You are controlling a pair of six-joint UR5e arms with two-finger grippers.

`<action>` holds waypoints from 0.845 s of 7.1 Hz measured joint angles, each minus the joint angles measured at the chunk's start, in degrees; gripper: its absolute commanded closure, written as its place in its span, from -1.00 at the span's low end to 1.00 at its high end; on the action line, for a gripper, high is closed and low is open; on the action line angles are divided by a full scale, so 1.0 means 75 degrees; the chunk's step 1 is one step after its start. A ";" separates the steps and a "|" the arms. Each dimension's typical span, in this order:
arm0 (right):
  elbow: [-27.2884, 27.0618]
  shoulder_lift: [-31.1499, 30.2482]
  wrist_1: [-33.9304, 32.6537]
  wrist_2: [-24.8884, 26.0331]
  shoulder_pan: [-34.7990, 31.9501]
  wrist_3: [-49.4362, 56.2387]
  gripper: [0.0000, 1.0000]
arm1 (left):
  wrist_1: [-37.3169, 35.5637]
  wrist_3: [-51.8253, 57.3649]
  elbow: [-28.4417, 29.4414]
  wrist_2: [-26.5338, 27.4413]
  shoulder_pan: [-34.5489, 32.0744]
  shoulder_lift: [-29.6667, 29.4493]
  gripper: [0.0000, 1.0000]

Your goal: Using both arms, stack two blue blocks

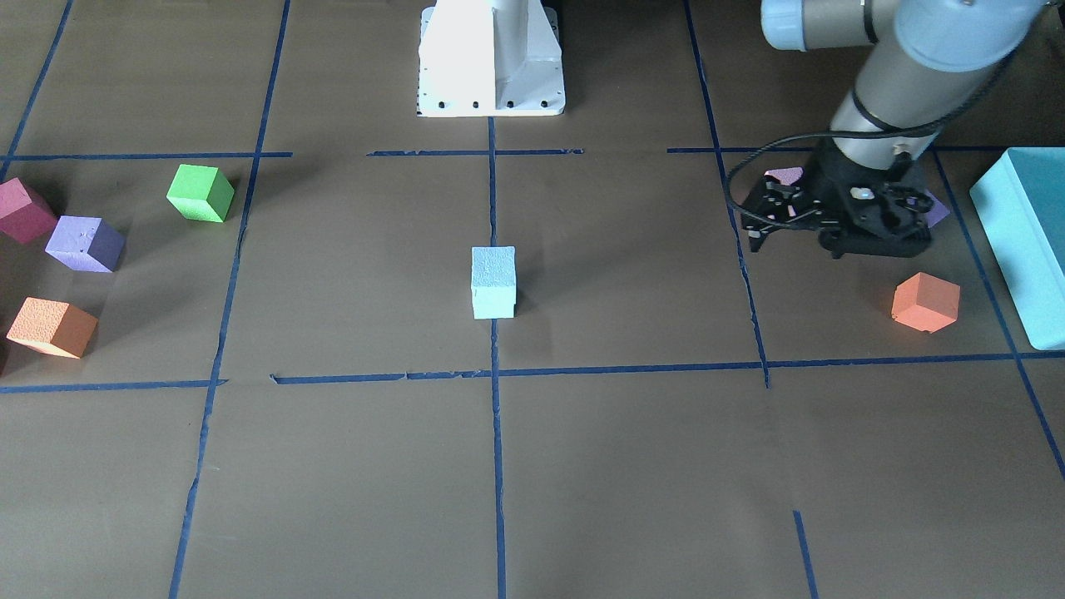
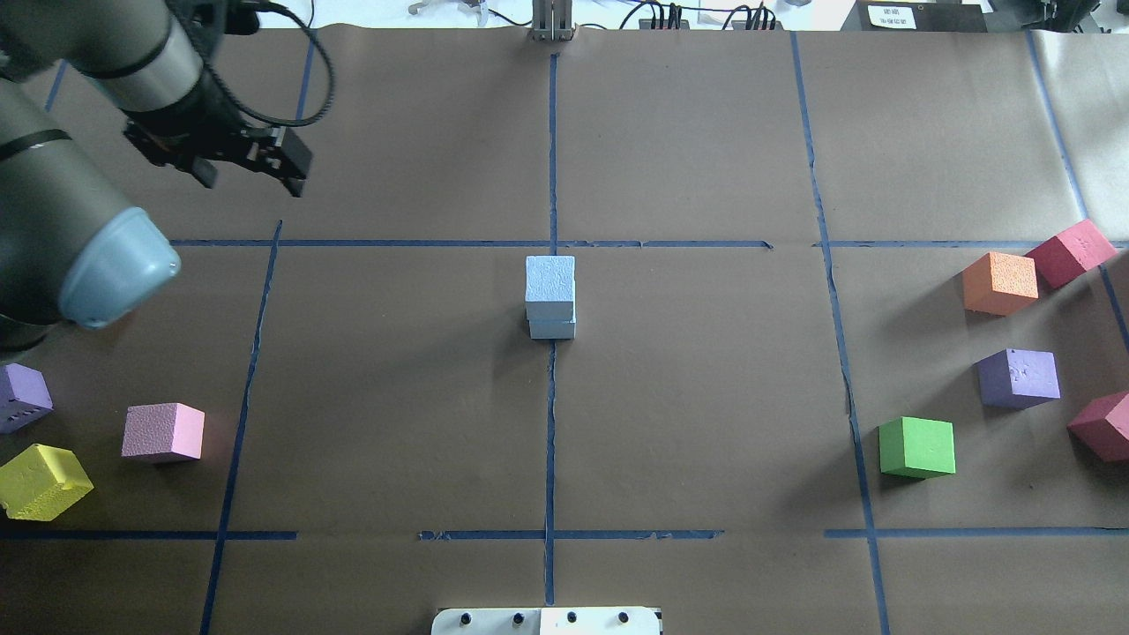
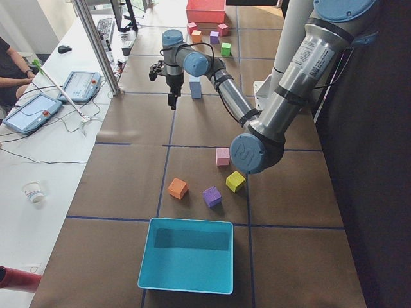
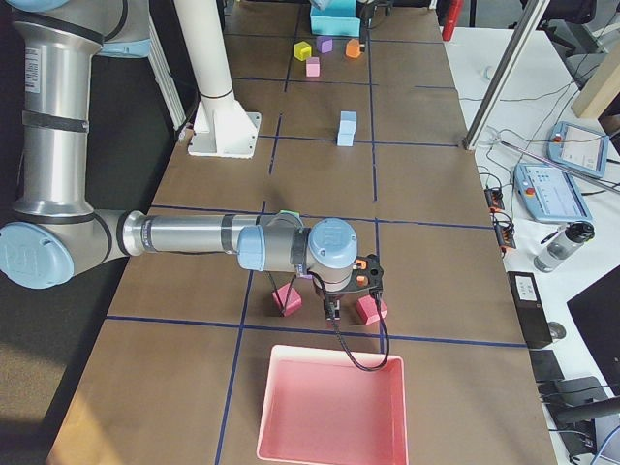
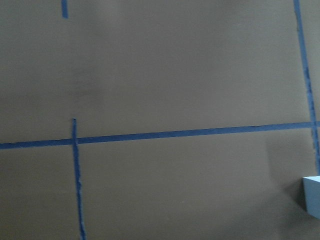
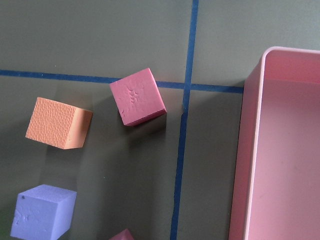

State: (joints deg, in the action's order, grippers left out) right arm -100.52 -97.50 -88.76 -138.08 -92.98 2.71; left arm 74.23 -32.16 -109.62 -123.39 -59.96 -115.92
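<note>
The two pale blue blocks stand stacked at the table's centre on a blue tape line; the rough-textured one (image 2: 550,280) sits on the smoother one (image 2: 553,329). The stack also shows in the front view (image 1: 493,283). My left gripper (image 2: 295,176) hangs above the table far to the stack's left, away from the robot's base, empty, and its jaws look open (image 1: 753,225). A corner of the stack shows at the left wrist view's edge (image 5: 312,196). My right gripper (image 4: 332,310) shows only in the right side view, above maroon cubes; it is open.
Pink (image 2: 163,432), yellow (image 2: 42,481) and purple (image 2: 22,397) cubes lie near left. An orange cube (image 1: 925,302) and a teal box (image 1: 1023,241) lie by the left gripper. Green (image 2: 917,447), purple (image 2: 1019,377), orange (image 2: 999,282) and maroon (image 2: 1070,251) cubes lie right. A pink tray (image 6: 285,150) stands beside them.
</note>
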 measured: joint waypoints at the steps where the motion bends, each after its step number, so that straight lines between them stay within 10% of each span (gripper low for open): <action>1: 0.0012 -0.0032 0.0313 0.0135 -0.0016 -0.0376 -0.99 | 0.0026 0.0925 0.0024 -0.0128 -0.0605 0.0540 -1.00; 6: 0.0064 -0.0007 0.0730 0.0172 -0.0014 -0.0648 -0.99 | 0.0516 0.5430 0.2110 -0.1104 -0.3740 0.2236 -1.00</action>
State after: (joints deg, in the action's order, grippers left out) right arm -100.04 -97.55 -83.28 -136.79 -93.09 -2.15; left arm 78.09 8.56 -93.79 -131.67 -88.01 -99.16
